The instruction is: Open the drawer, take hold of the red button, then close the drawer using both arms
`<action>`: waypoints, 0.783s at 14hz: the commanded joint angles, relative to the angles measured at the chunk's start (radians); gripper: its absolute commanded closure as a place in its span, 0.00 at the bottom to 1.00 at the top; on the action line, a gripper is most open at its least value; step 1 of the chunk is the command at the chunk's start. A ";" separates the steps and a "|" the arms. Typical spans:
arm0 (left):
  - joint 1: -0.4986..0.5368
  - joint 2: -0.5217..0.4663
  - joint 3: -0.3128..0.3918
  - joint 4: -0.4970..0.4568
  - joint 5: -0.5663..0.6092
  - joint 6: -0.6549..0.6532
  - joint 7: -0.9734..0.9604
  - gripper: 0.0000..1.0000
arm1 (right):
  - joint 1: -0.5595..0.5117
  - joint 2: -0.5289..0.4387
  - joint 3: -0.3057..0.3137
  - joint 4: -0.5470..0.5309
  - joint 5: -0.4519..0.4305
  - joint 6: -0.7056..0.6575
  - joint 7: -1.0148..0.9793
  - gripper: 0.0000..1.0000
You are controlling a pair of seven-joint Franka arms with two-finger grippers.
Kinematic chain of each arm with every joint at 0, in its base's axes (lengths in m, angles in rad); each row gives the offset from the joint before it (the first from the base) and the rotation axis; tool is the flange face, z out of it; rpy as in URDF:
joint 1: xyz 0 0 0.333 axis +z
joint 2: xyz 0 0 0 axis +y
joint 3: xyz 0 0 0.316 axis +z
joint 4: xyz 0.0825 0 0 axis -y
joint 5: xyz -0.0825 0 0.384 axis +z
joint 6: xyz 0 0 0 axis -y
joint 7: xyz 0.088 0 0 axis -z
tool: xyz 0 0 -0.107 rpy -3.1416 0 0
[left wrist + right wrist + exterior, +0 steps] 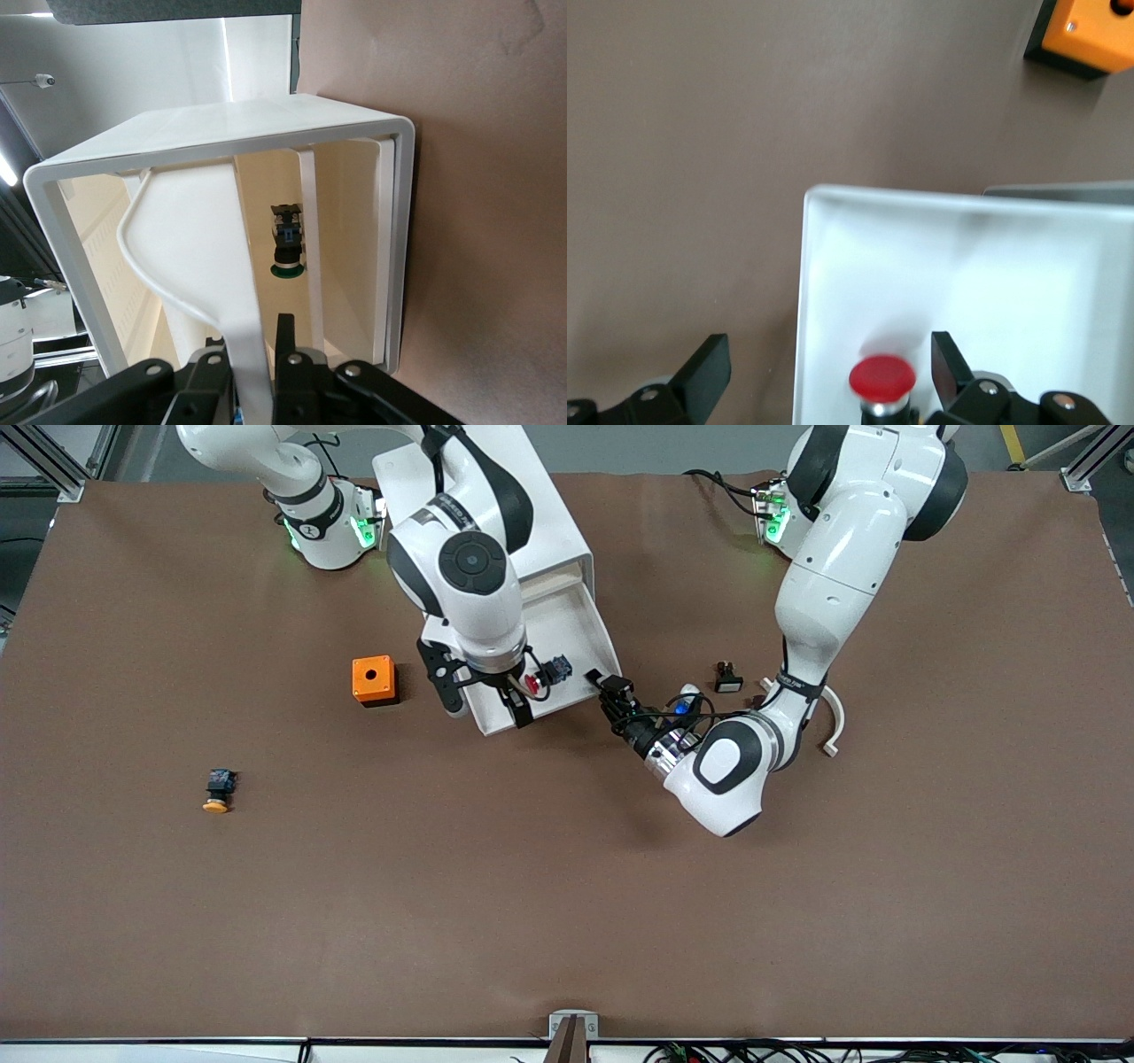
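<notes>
On the brown desk (567, 886), near the right arm's base, the white cabinet (523, 505) is standing with the drawer (567, 624) already pulled far out toward the front camera, so I am judging the opening step as done. The left end effector (611, 695) is sitting at the front edge of the drawer, at the corner toward the left arm's end of the desk, and in the left wrist view its fingers (288, 354) are opening around the thin curved handle (239, 336) of the drawer, so it is letting go of the drawer. The right end effector (483, 691) is hanging over the open tray with its two fingers (948, 359) spread wide, released and holding nothing; one finger is over the tray and the other is standing outside the tray wall, over the desk. The button (881, 379) is lying inside the drawer near its front edge, between those open fingers and not yet grasped. It is looking very small, with a round red cap on a dark body. Grabbing the button and closing the drawer are, in my judgement, still remaining. An orange cube (373, 679) is lying on the desk beside the drawer, and a yellow-capped button (218, 790) is lying well apart.
</notes>
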 commanded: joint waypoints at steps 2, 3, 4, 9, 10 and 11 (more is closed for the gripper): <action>-0.002 0.023 0.011 0.008 -0.012 0.042 0.033 0.00 | 0.047 0.048 -0.008 0.071 -0.011 -0.016 0.045 0.00; -0.002 0.024 0.011 0.012 -0.024 0.042 0.058 0.00 | 0.064 0.054 -0.008 0.071 -0.012 -0.016 0.045 0.00; 0.000 0.024 0.011 0.014 -0.047 0.042 0.078 0.00 | 0.076 0.059 -0.008 0.071 -0.011 -0.019 0.043 0.00; 0.021 0.020 0.011 0.066 -0.087 0.055 0.216 0.00 | 0.136 0.077 -0.008 0.062 -0.011 -0.027 0.036 0.00; 0.029 0.020 0.011 0.066 -0.096 0.058 0.239 0.00 | 0.143 0.080 -0.008 0.061 -0.011 -0.027 0.033 0.00; 0.036 0.020 0.011 0.066 -0.104 0.058 0.263 0.00 | 0.150 0.085 -0.008 0.061 -0.009 -0.027 0.031 0.00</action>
